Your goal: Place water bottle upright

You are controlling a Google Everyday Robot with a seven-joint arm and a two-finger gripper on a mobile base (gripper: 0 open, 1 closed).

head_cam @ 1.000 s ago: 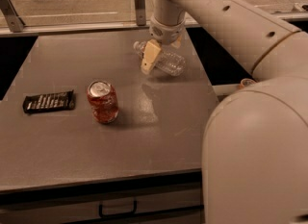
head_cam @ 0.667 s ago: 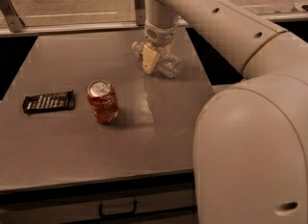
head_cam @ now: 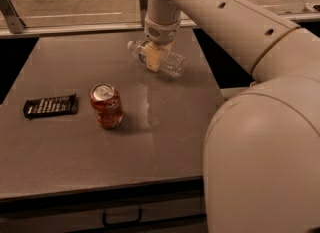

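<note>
The gripper (head_cam: 158,59) sits over the lying bottle (head_cam: 173,65), clamped or not I cannot tell; a loose, off-centre hold could let it pivot and slip.

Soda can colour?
Red soda can, silver top; camera view. Gripper is at the lying water bottle.

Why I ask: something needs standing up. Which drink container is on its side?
The water bottle, clear ribbed plastic, is on its side farther back, with the gripper at it. The red soda can stands upright, nearer the front.
</note>
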